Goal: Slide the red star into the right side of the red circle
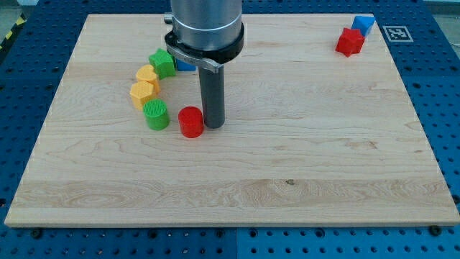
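At the view's left of the counter (pixel 86 180) sits a curved cluster: two yellow blocks (pixel 144 85), a green block (pixel 162 63) above, a green cylinder (pixel 155 114) below, a blue block (pixel 185 65) half hidden. The red circle (pixel 191 121) comes next, with my tip (pixel 213 126) just beside its right side, the rod upright. There is no gripper, so nothing is grasped. The red star (pixel 350 42) lies well apart, toward the view's top right, touching another blue block (pixel 364 24).

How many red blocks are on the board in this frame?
2. The red circle sits left of centre, just left of my tip. The red star is at the view's top right, beside a blue block. The arm could hide others.
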